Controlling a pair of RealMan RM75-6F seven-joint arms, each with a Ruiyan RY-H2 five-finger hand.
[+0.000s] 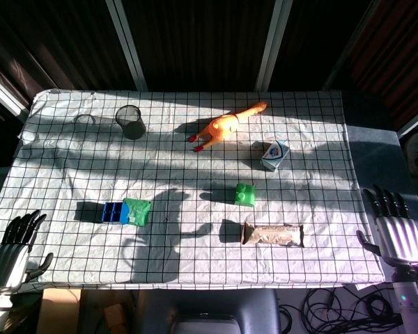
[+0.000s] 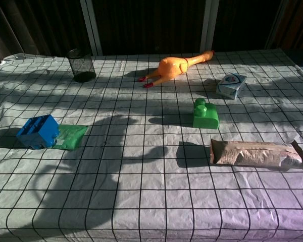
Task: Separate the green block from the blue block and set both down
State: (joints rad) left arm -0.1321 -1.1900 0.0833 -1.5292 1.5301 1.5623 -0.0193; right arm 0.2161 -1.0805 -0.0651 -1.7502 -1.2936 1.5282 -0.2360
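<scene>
Hanging off the near left corner of the counter (image 1: 195,275), my left hand (image 1: 12,252) holds nothing, its fingers apart and pointing up toward the cloth. Ahead of it and to its right sits the blue block (image 1: 113,212), resting on the checked cloth in its own dark shadow. Touching the block's right side is a flat green packet (image 1: 137,211), lying on the cloth. Much farther ahead of my left hand, near the far edge, a black mesh cup (image 1: 130,122) stands upright. Further right along that far side, an orange rubber chicken (image 1: 225,127) lies on its side, its neck stretched toward the far right.

Past the middle, the green block (image 1: 246,195) stands alone on the cloth, studs up, well apart from the blue block and well apart from both my hands. Just nearer than it, toward my right hand, a long brown wrapped packet (image 1: 273,234) lies flat with its length across the counter. Ahead of the green block, a small blue and white carton (image 1: 274,154) sits tilted.

Beyond the right edge of the counter, my right hand (image 1: 396,231) is off the cloth, palm-side fingers spread and upright, holding nothing. The chest view shows neither hand, only the cloth and the things on it.
</scene>
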